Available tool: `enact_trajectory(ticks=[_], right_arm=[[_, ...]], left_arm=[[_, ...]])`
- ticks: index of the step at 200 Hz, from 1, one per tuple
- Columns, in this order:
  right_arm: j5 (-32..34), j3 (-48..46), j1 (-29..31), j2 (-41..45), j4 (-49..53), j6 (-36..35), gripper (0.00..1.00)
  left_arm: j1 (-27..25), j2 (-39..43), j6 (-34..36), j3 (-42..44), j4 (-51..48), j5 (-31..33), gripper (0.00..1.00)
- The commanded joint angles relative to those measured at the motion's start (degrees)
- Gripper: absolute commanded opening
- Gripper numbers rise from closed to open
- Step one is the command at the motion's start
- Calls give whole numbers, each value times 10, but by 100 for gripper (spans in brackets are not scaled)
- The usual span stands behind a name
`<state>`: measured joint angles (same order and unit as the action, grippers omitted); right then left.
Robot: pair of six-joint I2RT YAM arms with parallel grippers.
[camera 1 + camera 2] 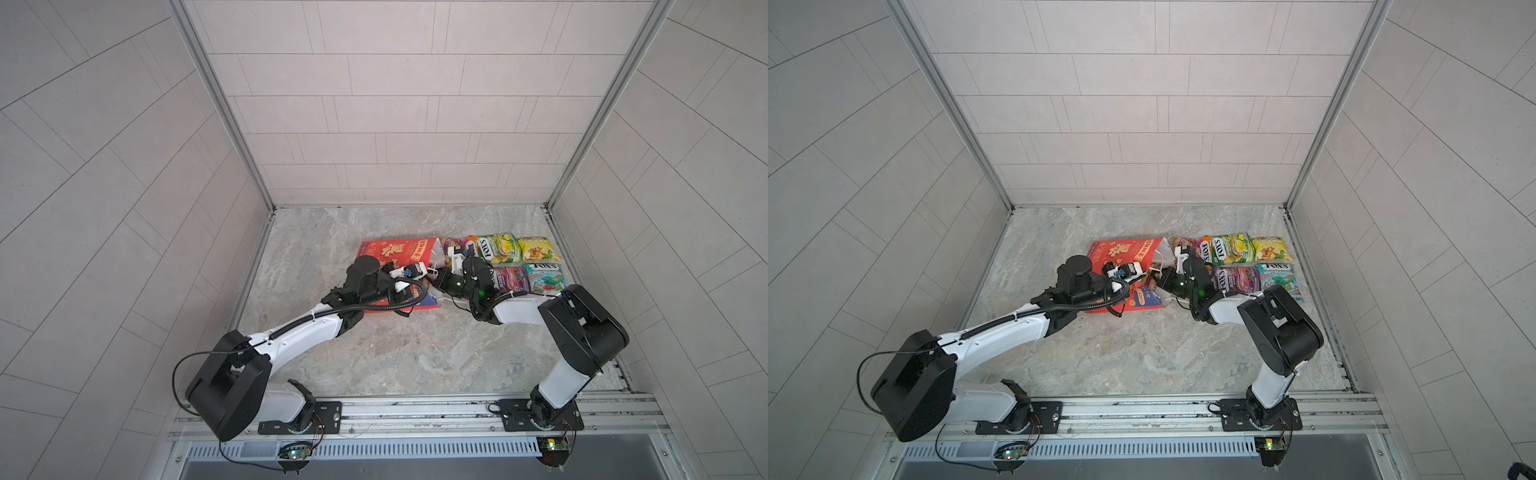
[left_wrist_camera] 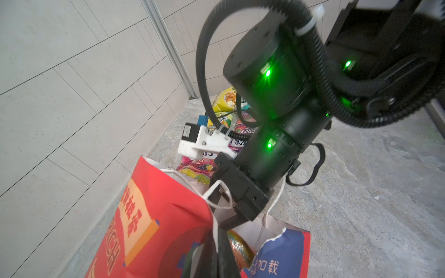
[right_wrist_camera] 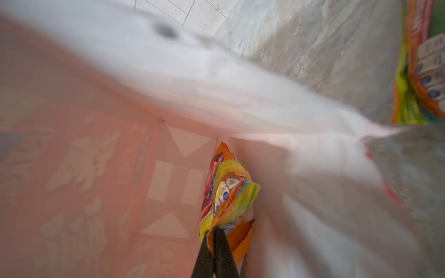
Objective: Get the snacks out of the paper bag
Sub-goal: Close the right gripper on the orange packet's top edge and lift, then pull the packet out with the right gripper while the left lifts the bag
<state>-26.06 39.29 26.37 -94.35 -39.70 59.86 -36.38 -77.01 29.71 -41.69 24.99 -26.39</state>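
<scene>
- Pinching an orange packet (image 3: 228,192) inside the paper bag (image 3: 96,168), our right gripper (image 3: 214,231) has its fingers pressed together on the packet's near edge.
- We see the bag lying on its side on the marble table (image 1: 374,353), with its mouth turned towards the right of both top views.
- Our left gripper (image 2: 215,243) is clamped on the bag's upper rim at the mouth, which gapes open.
- Just outside the mouth we find a yellow packet (image 1: 536,248), a green packet (image 1: 498,248), a purple packet (image 1: 510,278) and a teal packet (image 1: 544,277), lying flat in two rows.
</scene>
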Motion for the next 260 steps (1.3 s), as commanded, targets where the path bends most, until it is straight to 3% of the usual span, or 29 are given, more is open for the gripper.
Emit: enact_trajectory(ticks=[1,74,132,213,260], right_arm=[[-4,0,-10,47,47,-37,1],[-25,-4,-34,68,68,-54,0],[-30,-34,-34,82,51,-78,0],[-85,4,-57,110,44,-41,0],[-100,75,-60,156,162,-35,0]], left_arm=[[7,14,8,7,2,31,0],[10,23,6,19,21,26,0],[10,30,-52,-14,11,144,0],[10,45,-61,-14,8,174,0],[10,49,-69,-18,6,190,0]])
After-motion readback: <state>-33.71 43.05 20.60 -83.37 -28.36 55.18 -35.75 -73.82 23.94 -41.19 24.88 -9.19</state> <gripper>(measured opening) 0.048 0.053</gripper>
